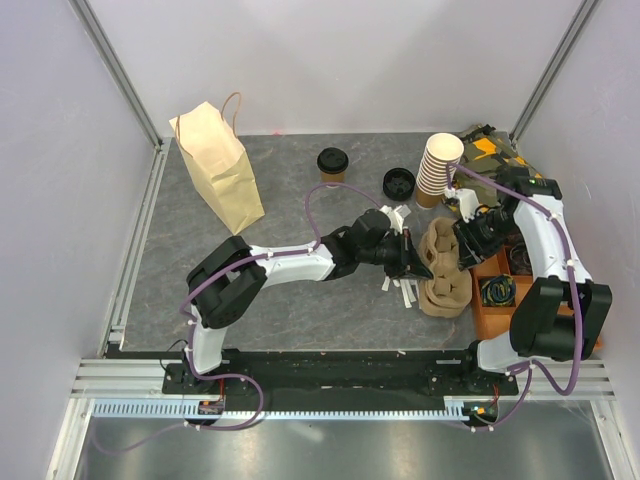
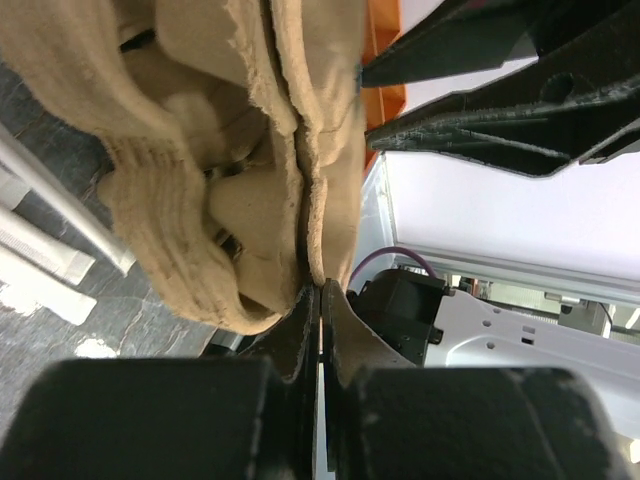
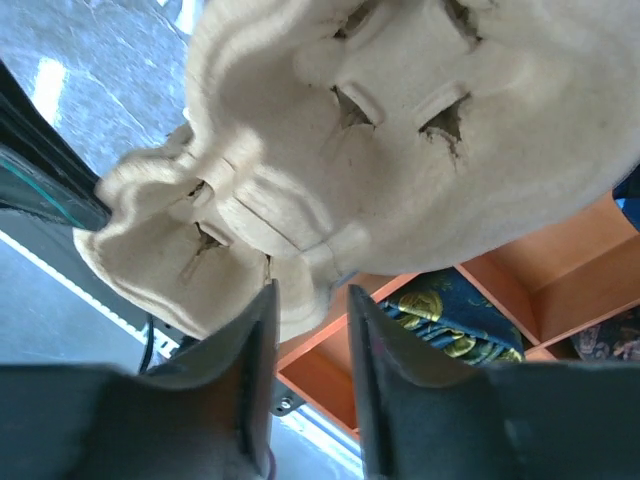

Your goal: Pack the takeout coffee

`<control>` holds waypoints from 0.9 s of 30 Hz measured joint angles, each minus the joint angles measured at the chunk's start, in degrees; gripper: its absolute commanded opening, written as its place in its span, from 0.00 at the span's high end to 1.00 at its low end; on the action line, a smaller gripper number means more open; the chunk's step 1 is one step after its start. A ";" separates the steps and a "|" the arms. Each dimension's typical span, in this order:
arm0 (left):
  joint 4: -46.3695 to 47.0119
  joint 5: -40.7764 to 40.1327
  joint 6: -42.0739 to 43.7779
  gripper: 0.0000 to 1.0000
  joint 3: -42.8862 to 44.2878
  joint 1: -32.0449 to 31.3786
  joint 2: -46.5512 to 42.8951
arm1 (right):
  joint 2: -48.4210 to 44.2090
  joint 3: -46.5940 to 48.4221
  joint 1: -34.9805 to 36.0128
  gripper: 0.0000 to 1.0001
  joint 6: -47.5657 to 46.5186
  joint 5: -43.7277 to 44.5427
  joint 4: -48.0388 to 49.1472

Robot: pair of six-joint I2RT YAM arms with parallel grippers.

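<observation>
The takeout coffee (image 1: 332, 164), a small kraft cup with a black lid, stands at the back middle of the table, apart from both grippers. My left gripper (image 1: 411, 262) is shut on the thin rim of a stack of pulp cup carriers (image 1: 446, 266); the left wrist view shows its jaws (image 2: 320, 292) pinching that rim (image 2: 315, 200). My right gripper (image 1: 463, 236) is at the carriers' far right side. In the right wrist view its jaws (image 3: 310, 292) stand apart around a lobe of the carrier (image 3: 400, 120). A brown paper bag (image 1: 217, 165) stands at the back left.
A tall stack of lidless cups (image 1: 439, 168) and loose black lids (image 1: 399, 184) stand behind the carriers. An orange compartment box (image 1: 497, 296) with patterned cloths sits at the right. White sachets (image 1: 404, 291) lie under the left gripper, also in the left wrist view (image 2: 40, 250).
</observation>
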 measured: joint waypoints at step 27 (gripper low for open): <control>13.09 3.43 -3.67 0.98 -0.83 0.28 -0.07 | 0.00 9.79 -5.14 0.32 1.70 -4.72 -2.54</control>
